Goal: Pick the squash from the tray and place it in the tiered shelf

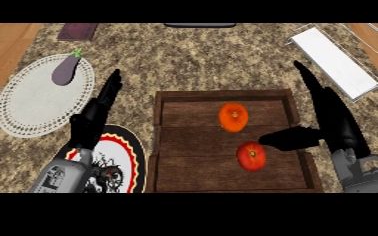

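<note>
From my station I see the orange squash (233, 116) lying mid-way inside the dark wooden tray (166, 145), a red tomato (251, 156) nearer the tray's right wall, my right hand (332, 122) over that wall with fingers released, my left hand (94, 115) released left of the tray.

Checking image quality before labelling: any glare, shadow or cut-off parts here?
Head view: even lighting, no glare; the right hand partly hides the tray rim; the plate is cut off at the lower edge, partly behind the left hand.
</note>
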Robot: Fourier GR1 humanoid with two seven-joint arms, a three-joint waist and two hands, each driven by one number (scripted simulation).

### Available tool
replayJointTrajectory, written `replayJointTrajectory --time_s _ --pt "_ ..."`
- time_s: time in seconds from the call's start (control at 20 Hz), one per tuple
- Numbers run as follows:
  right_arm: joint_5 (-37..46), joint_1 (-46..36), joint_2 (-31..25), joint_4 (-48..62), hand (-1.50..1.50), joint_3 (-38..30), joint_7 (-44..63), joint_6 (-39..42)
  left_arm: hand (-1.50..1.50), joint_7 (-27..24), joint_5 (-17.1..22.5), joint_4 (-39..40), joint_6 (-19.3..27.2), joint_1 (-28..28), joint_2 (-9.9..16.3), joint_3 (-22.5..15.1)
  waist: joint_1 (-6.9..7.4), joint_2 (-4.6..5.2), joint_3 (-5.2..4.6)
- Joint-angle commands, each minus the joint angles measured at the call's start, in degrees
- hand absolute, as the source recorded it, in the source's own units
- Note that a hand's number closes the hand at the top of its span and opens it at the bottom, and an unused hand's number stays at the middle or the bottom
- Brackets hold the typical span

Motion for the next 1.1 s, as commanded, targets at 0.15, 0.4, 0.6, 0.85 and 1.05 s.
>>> replayJointTrajectory --time_s 0.15,0.4,0.6,0.85,1.05 --pt "1.04 -12.06 -0.60 -5.72 -1.50 4.22 24.00 13.77 0.00 0.61 -0.92 1.83 0.54 -1.92 -1.43 0.61 -0.36 0.03 0.11" --pt "8.09 -13.72 8.45 -1.70 -1.50 8.84 26.69 11.72 0.00 -2.25 -0.64 2.27 -1.19 0.77 -1.29 1.67 -0.10 0.13 0.16" --pt "8.96 -12.36 9.25 -4.89 -1.50 6.13 26.90 14.41 0.00 -0.15 -2.73 -1.18 0.12 1.79 -2.44 0.61 -0.40 0.05 0.21" --pt "14.96 -14.51 14.29 0.78 -1.50 8.00 27.58 13.54 0.00 0.87 -1.87 0.15 -1.54 -0.66 -2.38 1.88 -0.53 0.12 0.19" --pt "16.91 -13.96 16.68 -1.10 -1.50 6.46 30.10 14.80 0.00 2.90 -2.32 -3.18 -1.25 1.24 -2.56 1.48 -0.49 -0.05 0.21"
